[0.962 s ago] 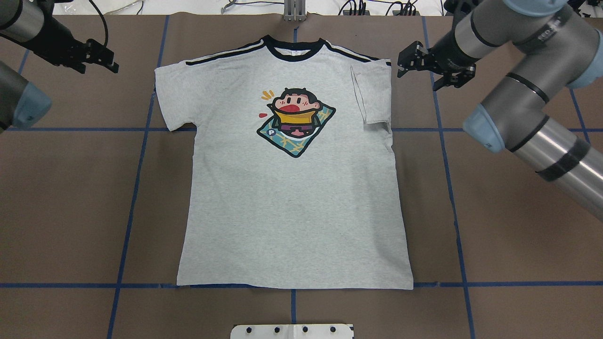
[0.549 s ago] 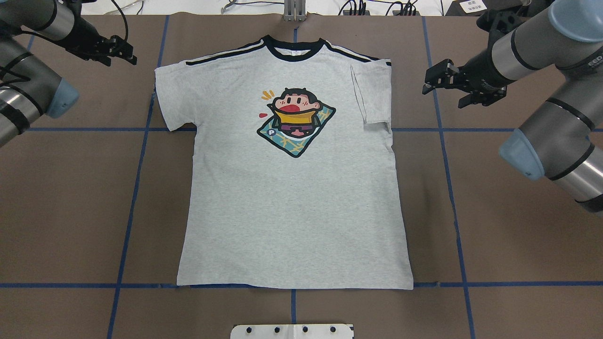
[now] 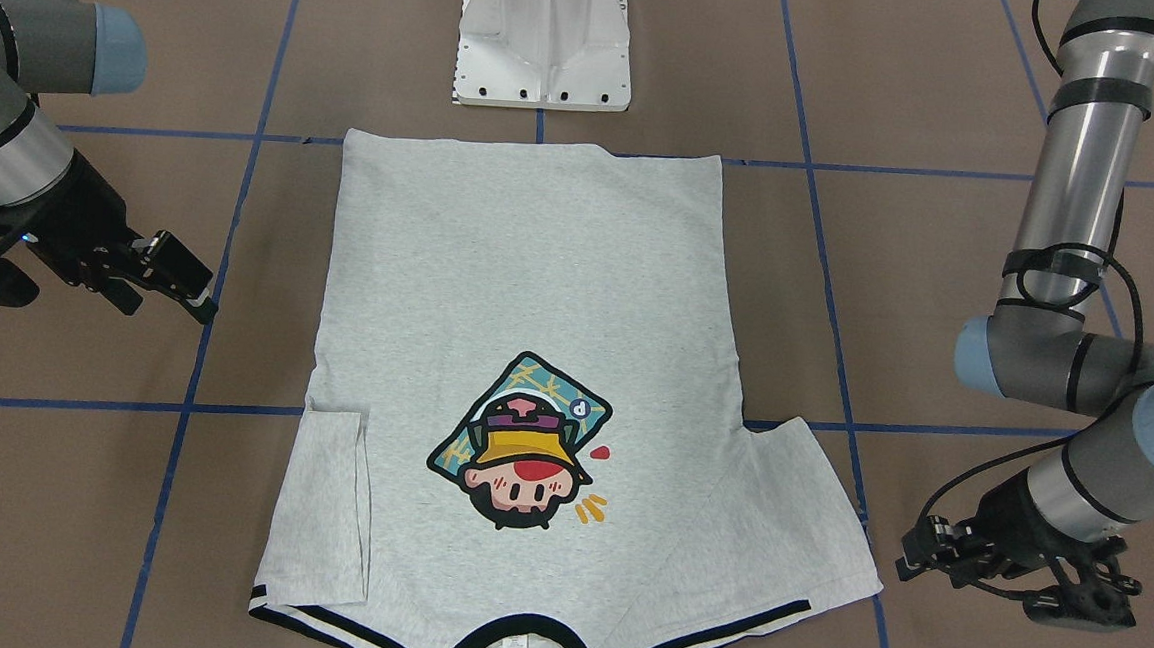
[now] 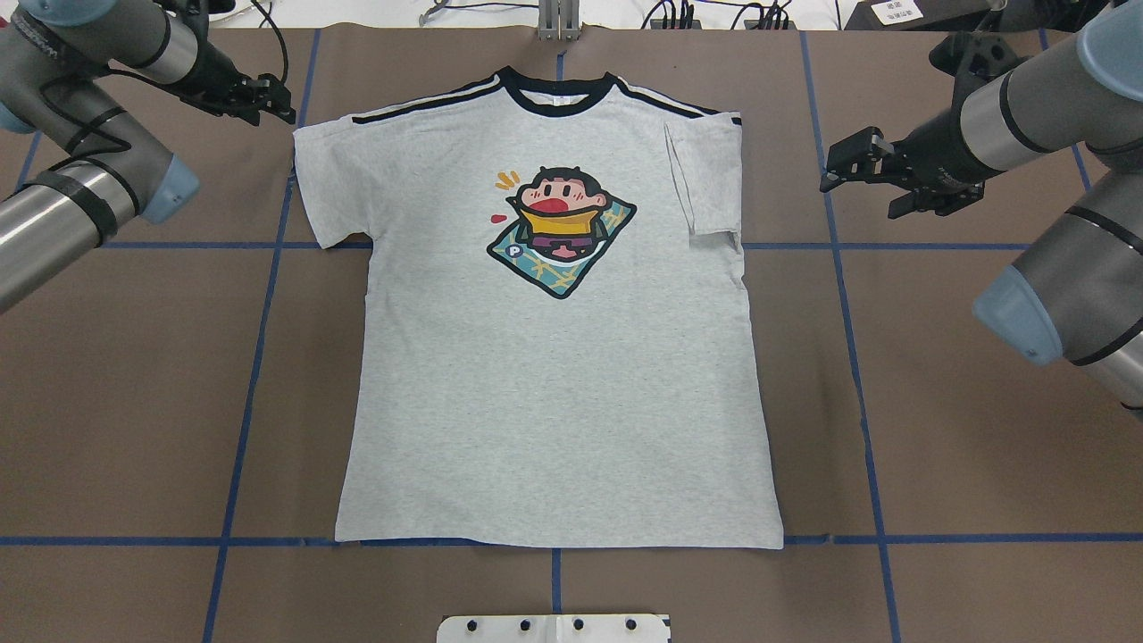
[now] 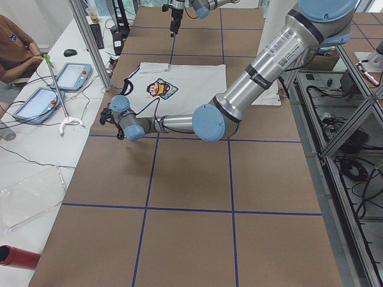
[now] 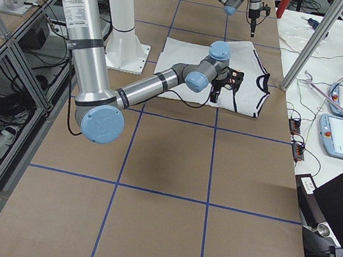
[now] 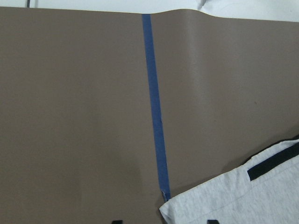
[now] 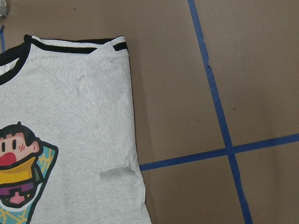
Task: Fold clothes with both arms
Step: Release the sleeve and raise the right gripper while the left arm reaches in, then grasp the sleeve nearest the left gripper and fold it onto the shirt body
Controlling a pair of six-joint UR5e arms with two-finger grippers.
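The light grey T-shirt (image 4: 554, 384) lies flat and front up on the brown table, collar at the far edge and cartoon print (image 4: 561, 230) on the chest. The sleeve on the overhead view's right (image 4: 710, 183) is folded in over the body; it also shows in the right wrist view (image 8: 107, 116). The other sleeve (image 4: 326, 187) lies spread out. My left gripper (image 4: 279, 100) is open and empty, just beside that sleeve's shoulder corner (image 7: 233, 200). My right gripper (image 4: 844, 179) is open and empty over bare table, right of the folded sleeve. In the front-facing view the shirt (image 3: 529, 291) lies between the left gripper (image 3: 913, 560) and the right gripper (image 3: 189, 285).
The white pedestal base (image 3: 544, 51) stands at the near table edge, behind the shirt's hem. Blue tape lines (image 4: 250, 375) grid the table. Cables (image 4: 714, 13) run along the far edge. An operator (image 5: 18, 51) and tablets (image 5: 69, 75) are at a side table.
My left gripper has moved right, in to the shirt's shoulder corner. My right gripper has moved right and a little nearer, away from the folded sleeve. The shirt has not moved.
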